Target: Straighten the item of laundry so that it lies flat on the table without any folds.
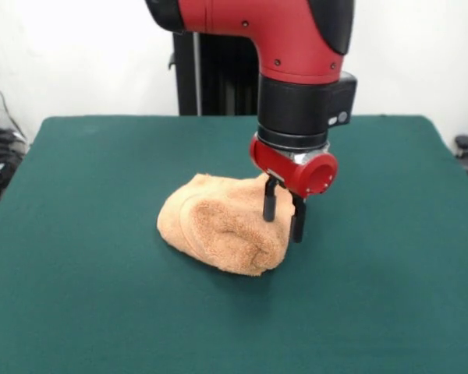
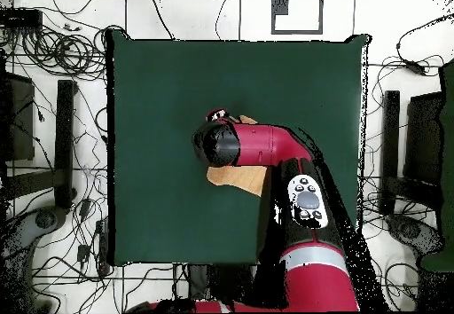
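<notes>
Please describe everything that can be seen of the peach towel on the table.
The towel is a peach, fluffy cloth that looks like terry. It is not flat: it lies bunched in a rounded heap with thick folds and a rolled edge at the front. It rests near the middle of the green table. The open gripper stands at its right edge in the front view, one finger in front of the cloth. In the overhead view the arm hides most of it.
</notes>
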### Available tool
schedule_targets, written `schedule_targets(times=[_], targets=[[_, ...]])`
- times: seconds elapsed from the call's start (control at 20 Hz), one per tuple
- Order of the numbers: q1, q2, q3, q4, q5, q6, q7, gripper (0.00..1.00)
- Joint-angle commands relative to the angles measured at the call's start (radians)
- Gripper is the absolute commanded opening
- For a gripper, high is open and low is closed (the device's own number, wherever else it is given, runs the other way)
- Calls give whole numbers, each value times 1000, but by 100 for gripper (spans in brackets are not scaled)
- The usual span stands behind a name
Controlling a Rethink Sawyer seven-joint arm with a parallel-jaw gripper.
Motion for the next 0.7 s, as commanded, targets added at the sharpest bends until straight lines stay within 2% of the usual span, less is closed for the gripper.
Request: schedule_targets(times=[0.05,0.5,0.7], targets=[[18,13,105,-10,-61,127,-179,100],[15,16,114,-29,-89,174,-205,100],[6,-19,118,-36,-84,286,-254,100]])
